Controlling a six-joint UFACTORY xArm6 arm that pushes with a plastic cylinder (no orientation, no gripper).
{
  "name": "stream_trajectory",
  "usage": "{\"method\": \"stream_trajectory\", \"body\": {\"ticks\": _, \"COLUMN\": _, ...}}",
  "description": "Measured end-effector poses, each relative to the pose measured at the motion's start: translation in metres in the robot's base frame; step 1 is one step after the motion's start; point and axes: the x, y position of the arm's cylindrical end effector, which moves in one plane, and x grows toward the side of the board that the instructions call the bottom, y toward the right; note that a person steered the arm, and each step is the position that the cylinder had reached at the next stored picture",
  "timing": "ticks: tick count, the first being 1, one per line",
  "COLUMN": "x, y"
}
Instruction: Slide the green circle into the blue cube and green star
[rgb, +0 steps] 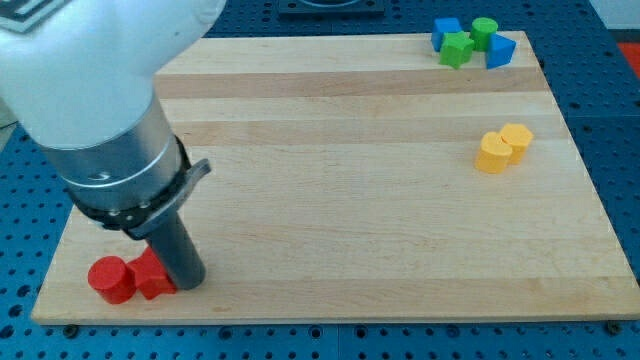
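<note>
Underneath, pale wooden board (330, 200) on blue pegboard (610, 120); my tip (190, 283) touches the red block (152, 277), holding nothing.

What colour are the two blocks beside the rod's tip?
Red, seen in the camera view, bottom left.

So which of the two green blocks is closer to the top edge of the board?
The green circle, the round one. It sits higher in the view, right of the blue cube. The green star lies lower, in front of the cube.
</note>
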Motion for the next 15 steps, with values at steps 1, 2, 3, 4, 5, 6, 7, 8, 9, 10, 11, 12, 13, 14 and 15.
{"method": "stream_trajectory", "body": {"ticks": 1, "x": 0.000, "y": -0.021}}
{"method": "stream_trajectory", "body": {"ticks": 2, "x": 0.000, "y": -0.025}}
{"method": "stream_trajectory", "body": {"ticks": 3, "x": -0.001, "y": -0.025}}
{"method": "stream_trajectory", "body": {"ticks": 4, "x": -0.014, "y": -0.005}}
{"method": "stream_trajectory", "body": {"ticks": 5, "x": -0.046, "y": 0.073}}
{"method": "stream_trajectory", "body": {"ticks": 6, "x": -0.047, "y": 0.076}}
{"method": "stream_trajectory", "body": {"ticks": 7, "x": -0.047, "y": 0.082}}
{"method": "stream_trajectory", "body": {"ticks": 8, "x": -0.054, "y": 0.163}}
{"method": "stream_trajectory", "body": {"ticks": 9, "x": -0.062, "y": 0.264}}
{"method": "stream_trajectory", "body": {"ticks": 10, "x": -0.092, "y": 0.378}}
{"method": "stream_trajectory", "body": {"ticks": 11, "x": -0.138, "y": 0.494}}
{"method": "stream_trajectory", "body": {"ticks": 12, "x": -0.146, "y": 0.501}}
{"method": "stream_trajectory", "body": {"ticks": 13, "x": -0.201, "y": 0.500}}
{"method": "stream_trajectory", "body": {"ticks": 14, "x": -0.310, "y": 0.493}}
{"method": "stream_trajectory", "body": {"ticks": 15, "x": -0.391, "y": 0.491}}
